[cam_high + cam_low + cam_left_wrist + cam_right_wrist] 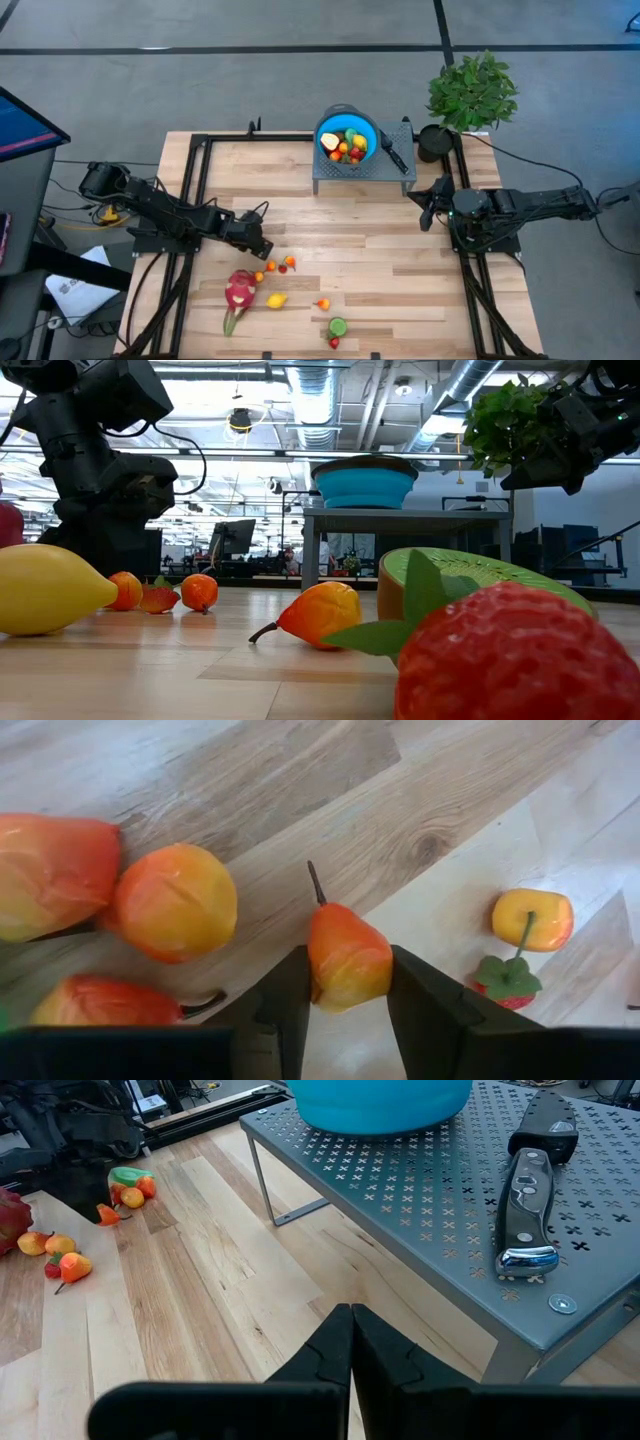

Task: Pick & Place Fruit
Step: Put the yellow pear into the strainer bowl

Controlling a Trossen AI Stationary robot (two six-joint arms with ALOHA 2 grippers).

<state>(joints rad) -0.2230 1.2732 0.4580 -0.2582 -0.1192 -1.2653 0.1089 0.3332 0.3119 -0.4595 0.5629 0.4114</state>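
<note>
- While our left gripper [345,988] sits at lower left of the high view, we see its fingers part-closed, clamping a small orange pear-shaped fruit [347,957] above the table [400,250];
- we see our right gripper [351,1342] fully closed, empty, at centre right beside the grey stand [450,1190].

A pale, striped wooden table [400,270] is showing light and tan planks; a bright blue bowl [362,128] is sitting at twelve o'clock on a grey rack [440,1190] perforated with small crosses; a black-and-silver knife [530,1190] is lying there; an orange-red pear [346,958] is glowing between dark fingers [285,1010]; a pink-red dragon fruit [239,292] is showing green tips at seven o'clock; a yellow lemon [276,299] is lying beside it.
</note>
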